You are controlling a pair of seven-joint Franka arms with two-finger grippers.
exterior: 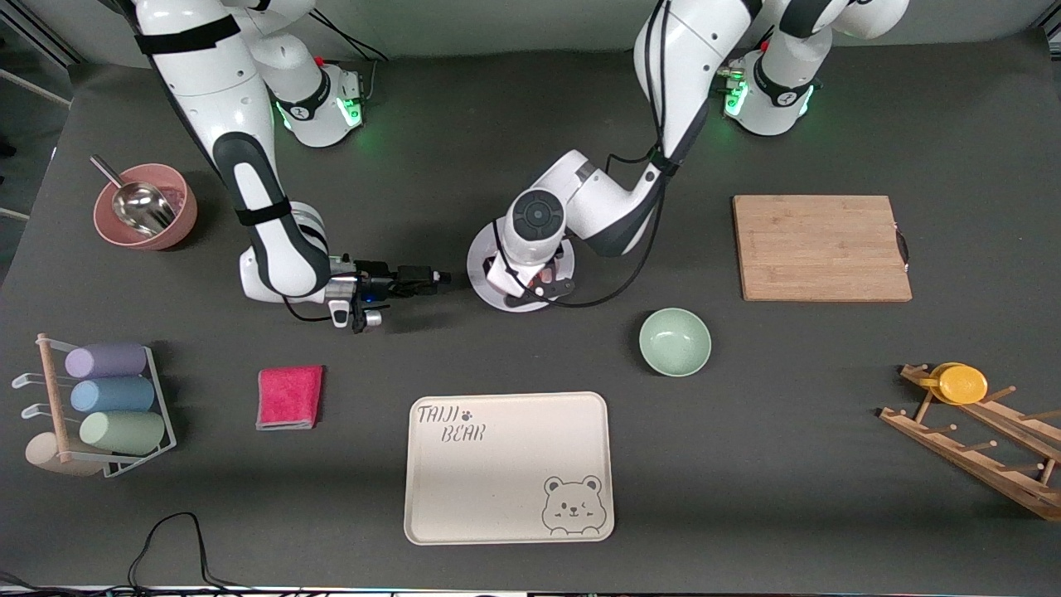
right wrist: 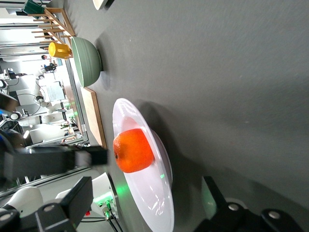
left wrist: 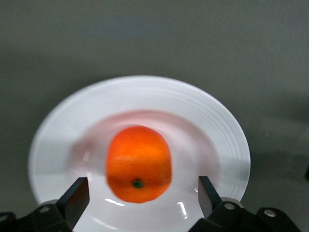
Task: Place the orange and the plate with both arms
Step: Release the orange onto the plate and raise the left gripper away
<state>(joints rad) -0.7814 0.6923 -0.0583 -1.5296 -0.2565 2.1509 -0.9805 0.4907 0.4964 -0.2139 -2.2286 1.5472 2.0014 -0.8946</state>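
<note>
Fingers (left wrist: 77, 197) of the left gripper (left wrist: 142, 195) spread wide over orange (left wrist: 138, 163) on plate (left wrist: 217, 130); right gripper (exterior: 427, 278) open beside rim, so lift the left clear and close the right on the rim.

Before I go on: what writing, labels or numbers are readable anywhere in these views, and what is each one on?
"TAIJI BEAR", printed in outline letters with a small paw mark, on the cream tray; a bear face is drawn in the tray's corner.
A small mark on each robot base is too small to read.
Nothing readable on the plate, the orange, the bowl or the cutting board.
</note>
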